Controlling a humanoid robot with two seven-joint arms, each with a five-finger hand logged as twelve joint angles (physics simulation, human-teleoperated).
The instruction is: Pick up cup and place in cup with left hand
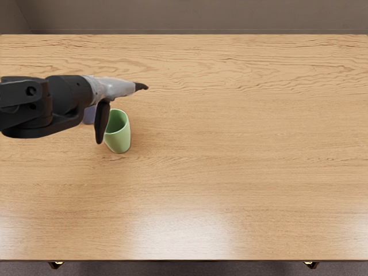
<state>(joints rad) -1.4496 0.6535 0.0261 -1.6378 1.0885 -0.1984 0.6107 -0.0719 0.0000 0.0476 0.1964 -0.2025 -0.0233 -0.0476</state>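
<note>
My left hand (121, 114) reaches in from the picture's left edge, its fingers stretched out to the right and its thumb pointing down toward the front, apart from them. It is open and grasps nothing. A light green cup (119, 141) stands upright on the table, just in front of the fingers and right beside the thumb, which overlaps its left rim in the view; whether they touch I cannot tell. Behind the wrist and thumb shows a small part of a bluish-purple object (88, 115), perhaps the other cup, mostly hidden by the hand.
The wooden table (230, 149) spans the whole picture width. Its front edge runs near the bottom of the view and its back edge near the top, with a wall beyond.
</note>
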